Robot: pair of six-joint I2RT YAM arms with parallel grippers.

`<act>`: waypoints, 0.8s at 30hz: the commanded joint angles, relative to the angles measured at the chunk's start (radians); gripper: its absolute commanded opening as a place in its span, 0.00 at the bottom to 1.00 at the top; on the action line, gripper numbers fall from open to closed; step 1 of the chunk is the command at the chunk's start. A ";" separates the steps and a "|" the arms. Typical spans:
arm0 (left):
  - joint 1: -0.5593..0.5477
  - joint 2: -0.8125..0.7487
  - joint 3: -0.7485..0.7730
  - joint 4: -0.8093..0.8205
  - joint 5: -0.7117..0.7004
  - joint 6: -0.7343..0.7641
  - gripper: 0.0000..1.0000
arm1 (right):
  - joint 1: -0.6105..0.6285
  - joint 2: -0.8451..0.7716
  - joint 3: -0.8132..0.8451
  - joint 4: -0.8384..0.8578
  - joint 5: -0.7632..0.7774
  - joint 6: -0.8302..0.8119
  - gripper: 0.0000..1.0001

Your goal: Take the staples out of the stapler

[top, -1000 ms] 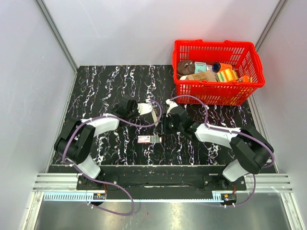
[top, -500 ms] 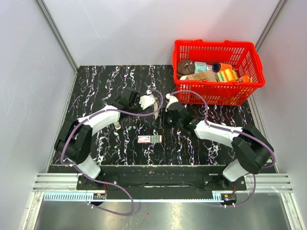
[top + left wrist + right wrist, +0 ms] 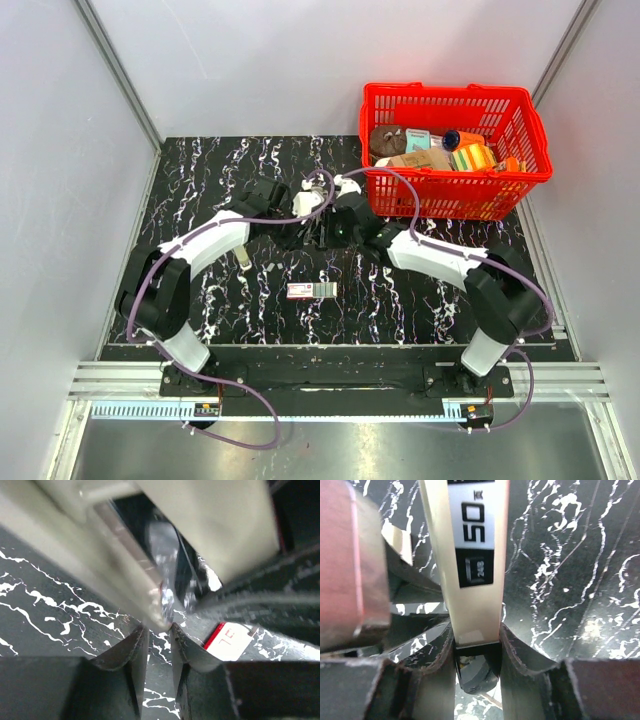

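Right fingers [image 3: 520,655]: clamped on the stapler [image 3: 472,555]. Its cream body, with a label reading "50", runs straight up out of the right gripper [image 3: 476,632], and both pads press on its sides at the lower end.
Left fingers [image 3: 127,650]: nearly together, with only a narrow slit between the tips and marbled table showing through it.
Left grasp: the shiny metal rail [image 3: 130,555] of the stapler slants down from the upper left and ends right at the tips of the left gripper [image 3: 159,630]. I cannot tell whether the tips pinch it or only touch it.
Stapler's place: off the table surface between the two grippers, where the arms meet around the middle of the table, towards the far side. The top view hides most of it behind the wrists.
Table [image 3: 200,180]: black with white veining.
Packet [image 3: 312,290]: small and red-and-white, lying flat on the table, nearer than the grippers and apart from them.
Basket [image 3: 455,90]: red and filled with assorted goods, at the far right, just right of the right wrist.
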 commanded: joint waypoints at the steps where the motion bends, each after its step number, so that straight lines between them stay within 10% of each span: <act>1: -0.008 0.004 0.078 -0.087 0.114 0.022 0.30 | -0.044 0.034 0.085 0.023 0.099 -0.070 0.00; 24: 0.331 -0.306 0.076 -0.318 0.200 0.050 0.49 | -0.081 0.409 0.553 -0.477 0.161 -0.239 0.00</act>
